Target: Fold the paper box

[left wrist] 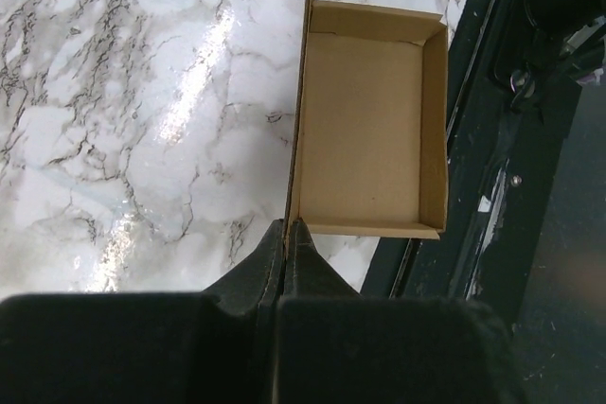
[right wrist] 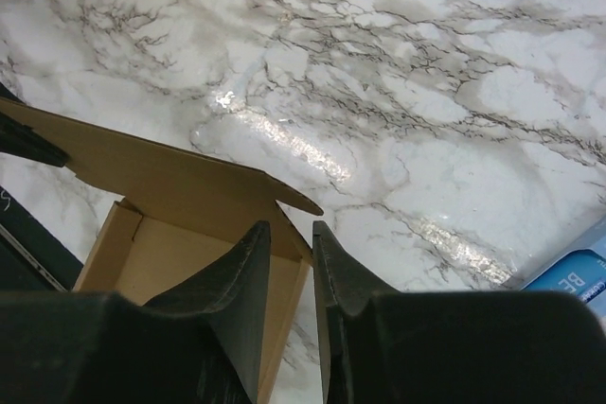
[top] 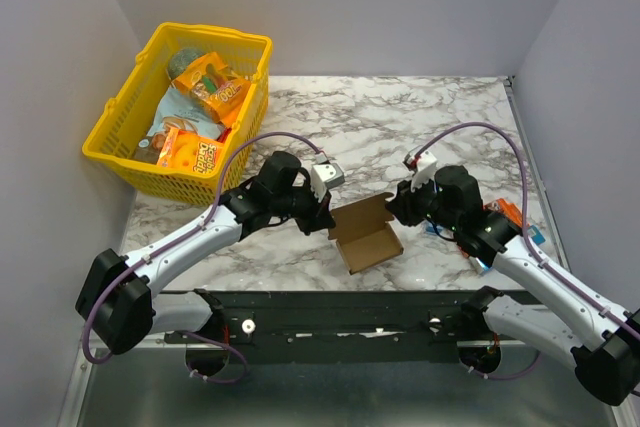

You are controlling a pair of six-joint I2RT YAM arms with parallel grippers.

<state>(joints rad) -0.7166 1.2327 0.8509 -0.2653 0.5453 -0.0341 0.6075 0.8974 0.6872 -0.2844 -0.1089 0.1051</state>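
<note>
The paper box (top: 368, 237) is held up above the marble table (top: 400, 117) near its front edge, between the two arms. It is an open tray with its walls up and the lid flap (right wrist: 161, 172) standing off the far side. The left claw (left wrist: 287, 231) is pressed together on the edge of the box's lid flap, pinning it in place. The right claw (right wrist: 292, 234) has its fingers a narrow gap apart, set astride the box's wall by the corner of the lid flap, and I can't see it pinching anything.

By my reading the tray is formed and closing the lid is the step in hand. The next move calls for the right claw to catch or push the lid flap and swing it down over the tray while the left claw steadies the box. The left claw would then have to release the lid flap so the lid can tuck in.
</note>
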